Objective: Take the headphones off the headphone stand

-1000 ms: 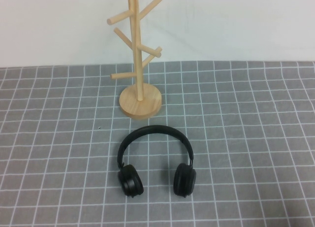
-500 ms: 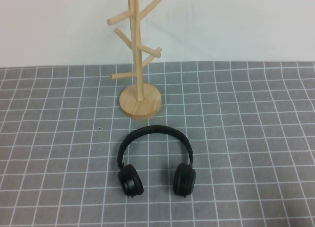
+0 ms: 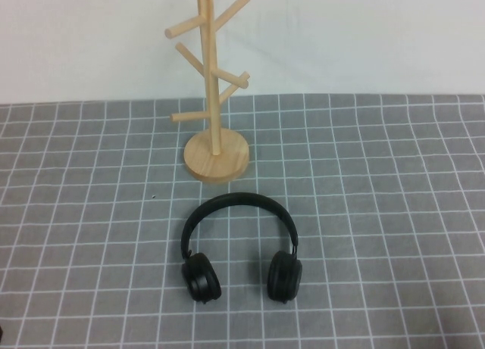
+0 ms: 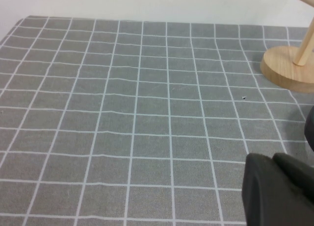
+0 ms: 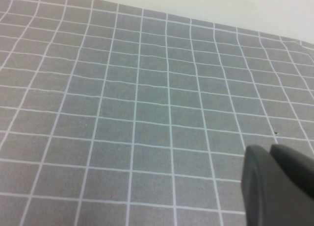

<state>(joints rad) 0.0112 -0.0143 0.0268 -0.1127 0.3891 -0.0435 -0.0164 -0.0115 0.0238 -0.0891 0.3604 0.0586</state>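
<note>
I see the headphones (image 3: 239, 247) lying flat on the grid cloth (image 3: 379, 213), just in front of the headphone stand (image 3: 214, 99), apart from its base. No readable markings. Left gripper (image 4: 279, 191) and right gripper (image 5: 277, 187) hover low over cloth; both are shut and empty.

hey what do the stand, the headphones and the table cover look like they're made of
The headphone stand: light unpainted wood with a smooth matte look, pale tan. The headphones: black, probably plastic band with padded, slightly glossy cups. The table cover: likely grey cloth with a white grid, faintly rippled. The left gripper and right gripper sit low over bare cloth.
</note>
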